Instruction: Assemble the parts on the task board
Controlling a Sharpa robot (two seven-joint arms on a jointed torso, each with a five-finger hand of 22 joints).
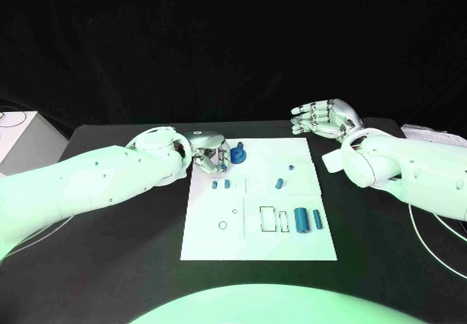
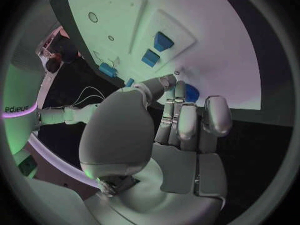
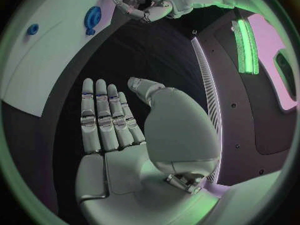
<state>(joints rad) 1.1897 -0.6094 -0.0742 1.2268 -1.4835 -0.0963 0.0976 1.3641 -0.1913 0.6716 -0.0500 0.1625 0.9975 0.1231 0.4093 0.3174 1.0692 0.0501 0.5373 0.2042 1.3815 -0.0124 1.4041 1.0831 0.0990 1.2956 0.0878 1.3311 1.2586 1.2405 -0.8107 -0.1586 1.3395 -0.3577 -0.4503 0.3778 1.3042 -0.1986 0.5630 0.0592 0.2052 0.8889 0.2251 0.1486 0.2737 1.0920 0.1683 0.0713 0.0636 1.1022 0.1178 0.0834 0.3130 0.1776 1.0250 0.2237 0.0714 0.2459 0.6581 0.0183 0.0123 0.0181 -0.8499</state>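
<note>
Left hand point(image 1: 207, 154): fingers curled at the far left corner of the task board point(image 1: 292, 243), just beside a round blue part point(image 1: 238, 157); whether it grips that part cannot be told. Right hand point(image 1: 323, 116): flat, fingers straight and together, holding nothing, over the black tabletop point(image 1: 389, 283) beyond the board's far right corner. Other blue parts point(image 1: 303, 220) lie on the board.

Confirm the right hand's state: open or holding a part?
Open. The right hand has its fingers extended and together with a bare palm, off the task board over the black table.
</note>
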